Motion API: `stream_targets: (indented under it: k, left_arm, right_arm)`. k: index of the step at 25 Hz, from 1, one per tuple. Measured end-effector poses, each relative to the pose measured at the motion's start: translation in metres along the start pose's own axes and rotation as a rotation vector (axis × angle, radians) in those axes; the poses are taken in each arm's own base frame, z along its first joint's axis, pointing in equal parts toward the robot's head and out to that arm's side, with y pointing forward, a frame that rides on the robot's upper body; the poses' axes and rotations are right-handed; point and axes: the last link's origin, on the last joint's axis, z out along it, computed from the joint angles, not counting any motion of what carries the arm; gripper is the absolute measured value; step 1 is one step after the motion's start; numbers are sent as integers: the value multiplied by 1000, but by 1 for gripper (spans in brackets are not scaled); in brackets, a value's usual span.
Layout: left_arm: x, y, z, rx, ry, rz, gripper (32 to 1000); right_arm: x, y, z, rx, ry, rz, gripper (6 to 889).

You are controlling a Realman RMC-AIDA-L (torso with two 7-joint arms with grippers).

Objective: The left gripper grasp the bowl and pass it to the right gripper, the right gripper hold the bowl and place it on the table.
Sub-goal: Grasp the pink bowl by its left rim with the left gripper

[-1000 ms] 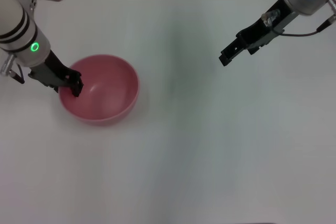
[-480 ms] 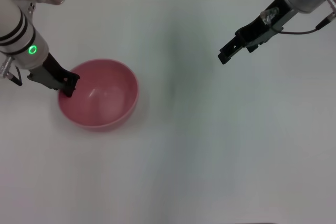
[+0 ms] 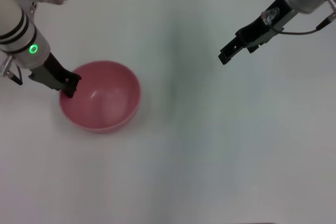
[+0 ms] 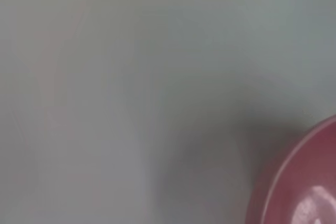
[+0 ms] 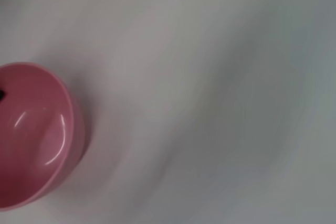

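Bowl gripped at rim; hand-over pending.

The left gripper [image 3: 69,85] is seen closed on the near-left rim of the bowl [image 3: 102,98], low over the counter [image 3: 184,145]. The right gripper [image 3: 226,56] is held well apart, its jaws' state indiscernible. A lift and carry across is judged next.

A pink-red bowl [image 5: 37,135] sat on the white tabletop [image 5: 210,98], cut off by the frame's edge, its glossy inside catching light. A small dark speck showed at its rim.
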Motion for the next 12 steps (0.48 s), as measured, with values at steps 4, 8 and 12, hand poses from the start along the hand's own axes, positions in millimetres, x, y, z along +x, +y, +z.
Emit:
stream_targets:
  k: [4, 8, 12]
  left_arm:
    - [8, 8, -8, -20, -1, 23, 71]
    - [10, 11, -11, -28, -8, 39, 64]
    - [12, 15, -14, -39, -17, 52, 47]
  right_arm:
    - [2, -2, 0, 0, 2, 5, 869]
    - [2, -3, -1, 2, 1, 6, 868]
    - [2, -2, -1, 0, 2, 6, 868]
